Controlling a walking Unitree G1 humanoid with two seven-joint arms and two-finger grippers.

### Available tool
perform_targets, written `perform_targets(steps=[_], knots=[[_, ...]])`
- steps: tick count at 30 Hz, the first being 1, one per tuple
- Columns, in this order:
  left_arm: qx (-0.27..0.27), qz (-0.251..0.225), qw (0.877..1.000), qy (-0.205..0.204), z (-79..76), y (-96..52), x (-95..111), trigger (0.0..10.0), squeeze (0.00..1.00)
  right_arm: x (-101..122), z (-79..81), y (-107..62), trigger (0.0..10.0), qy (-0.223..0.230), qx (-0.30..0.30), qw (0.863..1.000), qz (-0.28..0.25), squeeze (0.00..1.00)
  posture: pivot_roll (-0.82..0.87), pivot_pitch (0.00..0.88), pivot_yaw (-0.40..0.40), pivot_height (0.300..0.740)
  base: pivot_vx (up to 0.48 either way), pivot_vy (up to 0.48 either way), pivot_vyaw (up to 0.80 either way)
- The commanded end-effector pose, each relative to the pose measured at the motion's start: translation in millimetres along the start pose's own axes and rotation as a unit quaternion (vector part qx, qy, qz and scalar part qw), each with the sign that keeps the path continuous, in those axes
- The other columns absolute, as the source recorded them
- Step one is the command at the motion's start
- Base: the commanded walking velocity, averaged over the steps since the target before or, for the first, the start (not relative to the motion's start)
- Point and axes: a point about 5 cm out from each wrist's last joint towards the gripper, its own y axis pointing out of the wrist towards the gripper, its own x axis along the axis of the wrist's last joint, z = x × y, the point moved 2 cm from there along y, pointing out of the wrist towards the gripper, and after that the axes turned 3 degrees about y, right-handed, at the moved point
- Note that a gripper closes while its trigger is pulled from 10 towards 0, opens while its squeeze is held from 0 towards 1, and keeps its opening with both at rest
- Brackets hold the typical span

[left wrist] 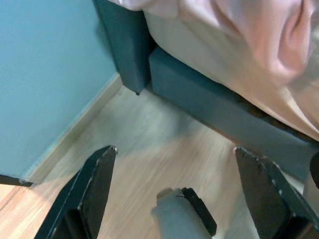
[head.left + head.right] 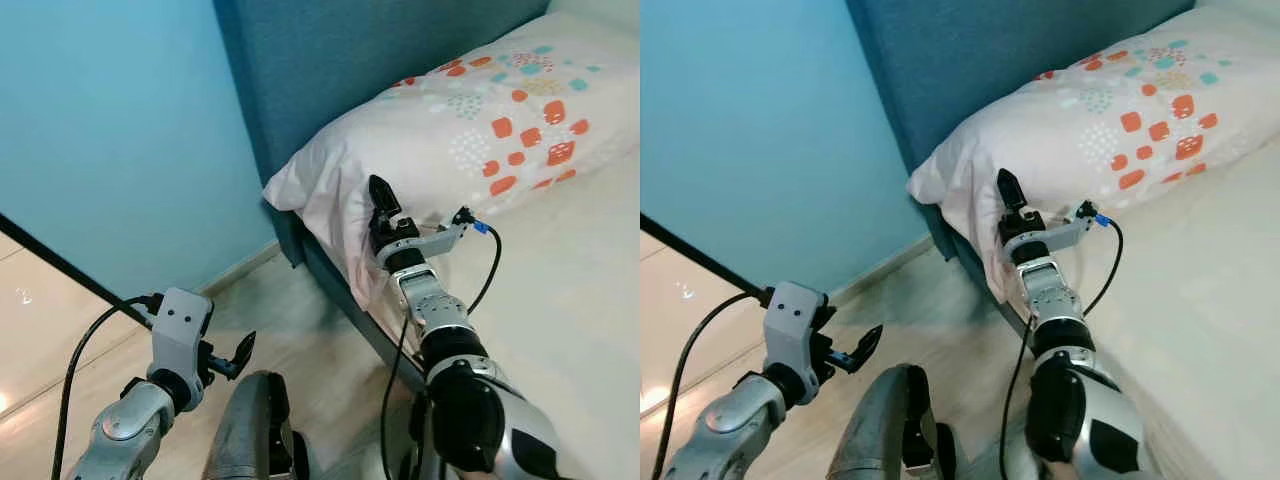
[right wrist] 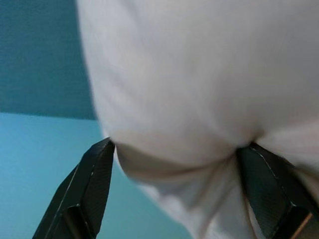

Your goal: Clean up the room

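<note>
A white pillow (image 2: 470,130) with orange and teal patches lies at the head of the bed, its near corner hanging over the mattress edge. My right gripper (image 2: 380,200) is raised against that corner. In the right wrist view its fingers (image 3: 94,174) stand wide apart, open, with the pillow's end (image 3: 189,89) bulging between them. My left gripper (image 2: 240,352) hangs low over the wooden floor (image 1: 149,144), open and holding nothing.
The cream mattress (image 2: 570,300) rests on a dark teal bed frame (image 1: 209,104) with a tall headboard (image 2: 330,60). A light blue wall (image 2: 120,130) stands on the left, edged at its bottom by a black bar (image 2: 60,262). Bare floor lies between wall and bed.
</note>
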Motion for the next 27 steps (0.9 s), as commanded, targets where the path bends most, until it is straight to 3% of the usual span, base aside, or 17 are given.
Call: perform_targets(steps=[1,5,9,10,12,14,16,20,23,27], knots=[[0.000,0.016,1.000,-0.006,-2.9,1.7,-7.8,10.0,0.00,4.4,-20.5,-10.8,10.0,-0.050,-0.058,0.997,0.001,0.00,0.34,0.353,0.051,0.581,0.000,0.000,0.00],[0.001,0.011,1.000,-0.015,-5.3,8.1,-6.7,10.0,0.00,19.7,-36.5,-23.1,10.0,-0.080,-0.094,0.992,-0.017,0.00,0.32,0.329,0.040,0.581,0.000,0.000,0.00],[-0.005,-0.011,0.998,-0.058,-14.5,27.6,0.8,10.0,0.00,87.1,-65.9,-67.4,10.0,-0.178,-0.176,0.962,-0.108,0.00,0.27,0.261,0.027,0.581,0.000,0.000,0.00],[-0.010,-0.020,0.997,-0.071,-17.6,34.2,4.3,10.0,0.00,107.8,-64.5,-75.0,10.0,-0.192,-0.184,0.954,-0.138,0.00,0.24,0.228,0.030,0.581,0.000,0.000,0.00],[-0.010,-0.020,0.997,-0.071,-17.6,34.2,4.3,10.0,0.00,107.8,-64.5,-75.0,10.0,-0.192,-0.184,0.954,-0.138,0.00,0.24,0.228,0.030,0.581,0.000,0.000,0.00],[-0.024,-0.033,0.995,-0.087,-24.0,45.1,10.1,10.0,0.00,137.1,-54.3,-79.7,10.0,-0.225,-0.184,0.941,-0.171,0.00,0.21,0.193,0.033,0.581,0.000,0.000,0.00],[-0.037,-0.040,0.994,-0.093,-28.8,53.2,12.6,10.0,0.00,148.2,-46.3,-77.1,10.0,-0.248,-0.183,0.936,-0.172,0.00,0.18,0.149,0.035,0.581,0.000,0.000,0.00],[-0.060,-0.052,0.992,-0.097,-36.8,69.9,17.6,10.0,0.00,155.1,-34.9,-69.8,10.0,-0.279,-0.179,0.930,-0.158,0.00,0.13,0.085,0.029,0.581,0.000,0.000,0.00],[-0.067,-0.058,0.991,-0.095,-40.0,82.9,20.3,10.0,0.00,150.0,-35.9,-67.2,10.0,-0.279,-0.179,0.933,-0.141,0.00,0.11,0.057,0.017,0.581,0.000,0.000,0.00],[-0.045,-0.075,0.992,-0.094,-29.2,89.5,24.2,10.0,0.00,107.5,-63.5,-76.4,10.0,-0.223,-0.199,0.951,-0.084,0.00,0.10,0.015,-0.015,0.581,0.000,0.000,0.00]])
